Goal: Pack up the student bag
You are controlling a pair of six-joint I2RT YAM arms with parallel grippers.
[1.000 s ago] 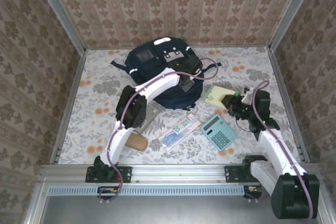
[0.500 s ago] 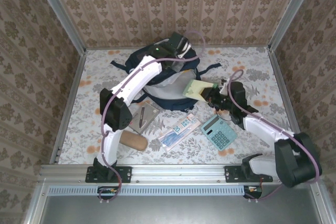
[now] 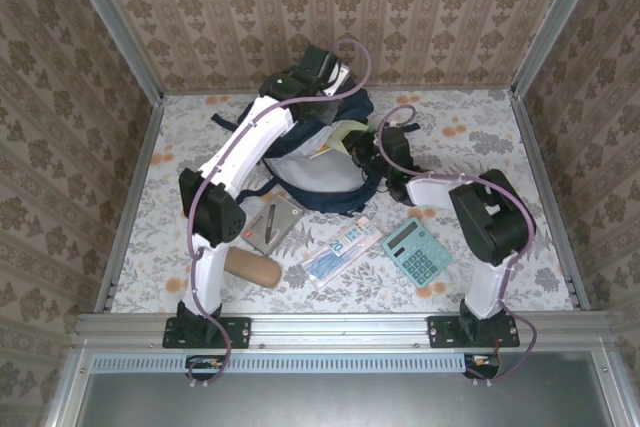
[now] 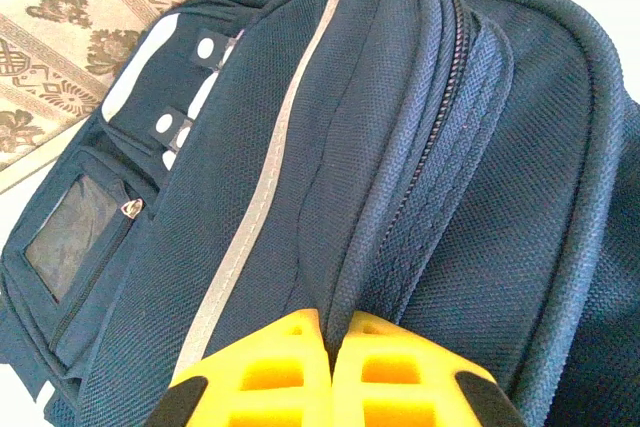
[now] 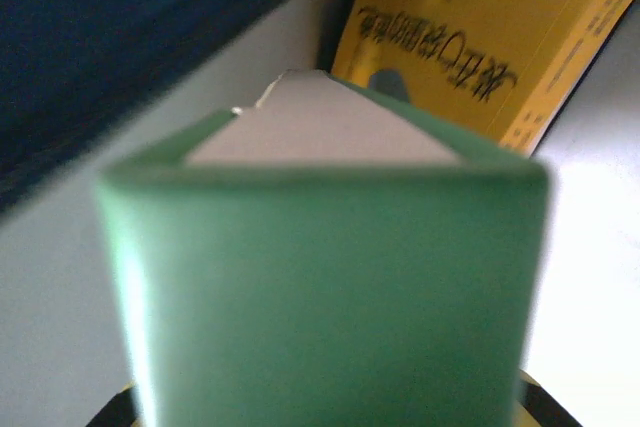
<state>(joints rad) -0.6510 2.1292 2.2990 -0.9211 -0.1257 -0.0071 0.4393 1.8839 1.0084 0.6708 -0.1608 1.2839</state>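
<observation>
One bag lies open. Left gripper pinches its top; right gripper clamps a green notebook end-first inside it.

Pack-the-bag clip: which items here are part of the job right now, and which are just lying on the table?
In hand:
navy fabric backpack
green-covered book
left claw, pinching the backpack top
right claw, holding the book

Lying about, perhaps for later:
teal calculator
brown oblong object
clear flat packet
grey square pad

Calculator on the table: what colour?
The calculator is teal, best seen in the top view.
</observation>
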